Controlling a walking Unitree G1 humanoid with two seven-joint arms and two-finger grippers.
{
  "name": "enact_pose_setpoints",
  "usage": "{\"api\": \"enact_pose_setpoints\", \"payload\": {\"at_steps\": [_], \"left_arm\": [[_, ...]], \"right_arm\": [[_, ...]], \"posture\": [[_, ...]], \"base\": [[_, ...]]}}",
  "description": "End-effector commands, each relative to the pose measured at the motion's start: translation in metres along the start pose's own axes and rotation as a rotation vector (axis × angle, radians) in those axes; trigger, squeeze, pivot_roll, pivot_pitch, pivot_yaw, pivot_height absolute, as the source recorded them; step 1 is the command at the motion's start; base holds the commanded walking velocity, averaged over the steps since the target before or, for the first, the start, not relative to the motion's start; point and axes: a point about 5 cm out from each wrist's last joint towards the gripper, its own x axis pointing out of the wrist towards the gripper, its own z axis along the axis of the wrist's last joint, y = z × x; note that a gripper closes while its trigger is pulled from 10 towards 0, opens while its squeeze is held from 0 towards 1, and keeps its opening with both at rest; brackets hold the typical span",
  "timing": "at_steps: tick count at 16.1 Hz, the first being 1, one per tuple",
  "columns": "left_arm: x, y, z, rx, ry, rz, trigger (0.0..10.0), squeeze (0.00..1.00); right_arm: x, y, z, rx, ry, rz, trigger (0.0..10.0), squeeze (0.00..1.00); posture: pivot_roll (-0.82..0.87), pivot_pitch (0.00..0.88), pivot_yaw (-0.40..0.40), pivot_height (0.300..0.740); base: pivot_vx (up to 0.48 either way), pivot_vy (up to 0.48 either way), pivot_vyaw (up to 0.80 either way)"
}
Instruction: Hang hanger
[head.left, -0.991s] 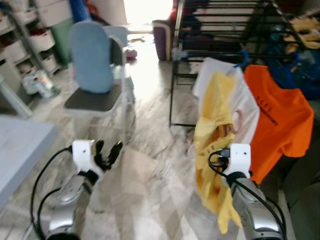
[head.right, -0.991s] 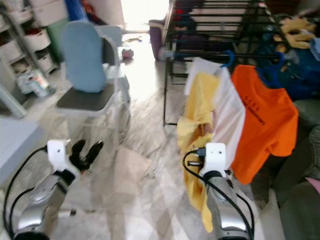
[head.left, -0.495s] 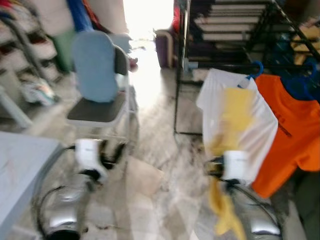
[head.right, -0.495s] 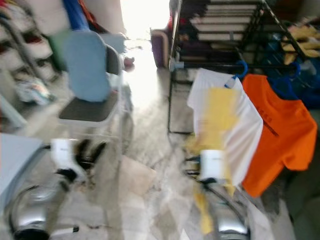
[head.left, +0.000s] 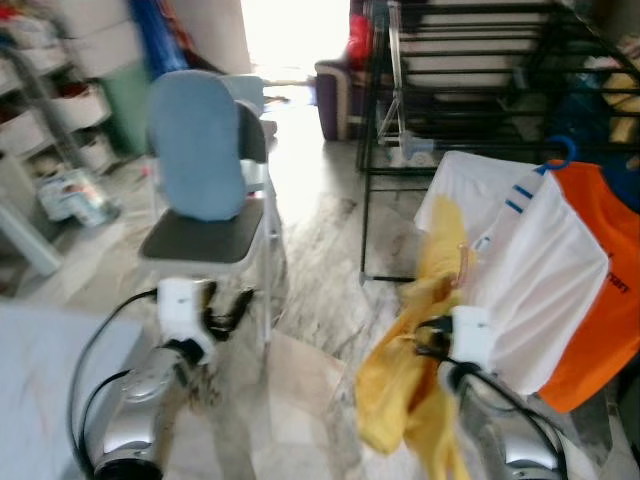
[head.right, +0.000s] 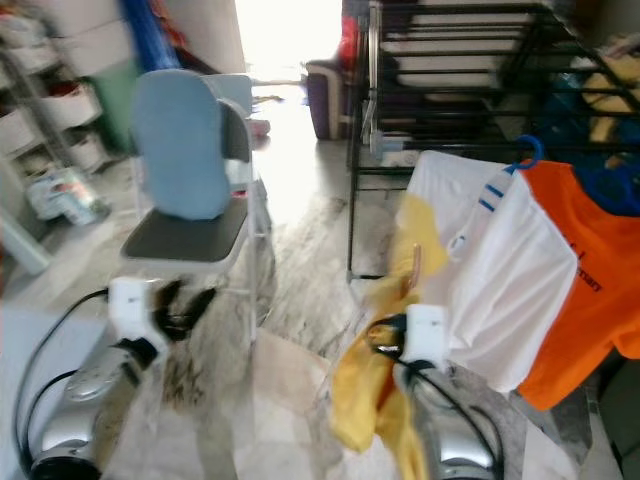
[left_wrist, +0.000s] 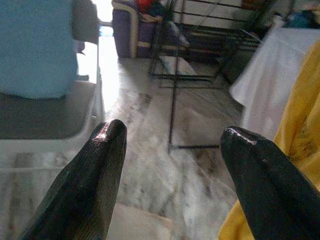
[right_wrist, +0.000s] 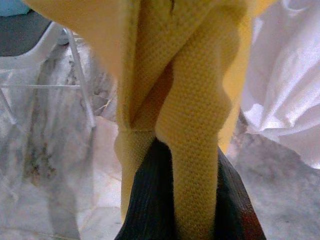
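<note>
**Right claw holds the yellow shirt, but it is not on the rack yet**

The right claw (right_wrist: 190, 200) is closed tight on the yellow shirt (head.left: 415, 370). In the right wrist view the yellow cloth is bunched up between its two black fingers (right_wrist: 145, 200). The shirt hangs down from the claw, low and on the right side, close to the robot. A thin pinkish hanger (head.left: 464, 268) peeks out at the top of the shirt, but it is blurry, so I cannot tell just how the shirt sits on it.

The left claw (left_wrist: 172, 150) is wide apart and holds nothing. It sits low on the left, near the chair (head.left: 205, 190) with the blue back.

The black drying rack (head.left: 470, 100) stands farther away on the right. A white shirt (head.left: 530, 290) and an orange shirt (head.left: 605, 300) already hang there on blue hangers (head.left: 560, 152). The yellow shirt is just in front of the white one and looks like it brushes it, but I cannot tell for sure.

So the picking-up part looks done. The hanging part is not done. I think the robot must get closer, lift the shirt up high, and hook the hanger over a black bar, maybe to the left of the white shirt. The floor (head.left: 320, 230) between the robot and the rack looks open.
</note>
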Motion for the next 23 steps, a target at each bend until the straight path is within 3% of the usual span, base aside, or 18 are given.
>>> {"api": "enact_pose_setpoints", "payload": {"at_steps": [1,2,6,8,9,11,13,15,17,23], "left_arm": [[0.003,-0.006,-0.002,-0.012,0.022,0.002,10.0,0.0],[-0.004,-0.004,-0.005,-0.028,0.023,0.008,10.0,0.0],[-0.028,0.021,-0.007,0.058,0.022,0.145,10.0,0.0],[-0.041,0.025,-0.007,0.082,0.019,0.142,10.0,0.0],[-0.058,0.026,-0.01,0.101,0.025,0.13,10.0,0.0],[-0.069,0.021,-0.016,0.094,0.054,0.087,10.0,0.0],[-0.067,0.011,-0.015,0.138,0.056,0.018,10.0,0.0],[-0.05,-0.003,-0.009,0.073,0.031,-0.022,10.0,0.0],[-0.041,-0.01,-0.008,0.082,0.02,-0.024,10.0,0.0],[-0.042,-0.013,-0.011,0.033,0.026,-0.018,10.0,0.0]], "right_arm": [[0.0,-0.009,0.015,-0.008,-0.052,-0.025,10.0,0.0],[0.0,-0.008,0.015,-0.007,-0.055,-0.025,10.0,0.0],[-0.001,-0.01,0.016,-0.022,-0.054,-0.023,10.0,0.0],[-0.002,-0.014,0.016,-0.028,-0.051,-0.028,10.0,0.0],[-0.003,-0.018,0.015,-0.029,-0.047,-0.036,10.0,0.0],[-0.004,-0.02,0.014,-0.034,-0.045,-0.04,10.0,0.0],[-0.004,-0.019,0.014,-0.046,-0.046,-0.041,10.0,0.0],[-0.004,-0.018,0.014,-0.037,-0.045,-0.055,10.0,0.0],[-0.005,-0.018,0.014,-0.038,-0.042,-0.055,10.0,0.0],[-0.004,-0.019,0.013,-0.028,-0.033,-0.053,10.0,0.0]], "posture": [[-0.12,0.0,0.05,0.74],[-0.12,0.0,0.057,0.74],[-0.12,0.0,0.047,0.74],[-0.11,0.0,0.042,0.74],[-0.1,0.0,0.031,0.74],[-0.09,0.0,0.015,0.74],[-0.09,0.0,0.015,0.74],[-0.11,0.0,0.023,0.74],[-0.13,0.0,0.027,0.74],[-0.12,0.0,0.029,0.74]], "base": [[0.0,0.0,0.0],[0.0,0.0,0.0],[0.0,0.0,0.0],[0.0,0.0,0.0],[0.0,0.0,0.0],[0.0,0.0,0.0],[0.0,0.0,0.0],[0.0,0.0,0.0],[0.0,0.0,-0.8],[0.041,0.0,-0.22]]}}
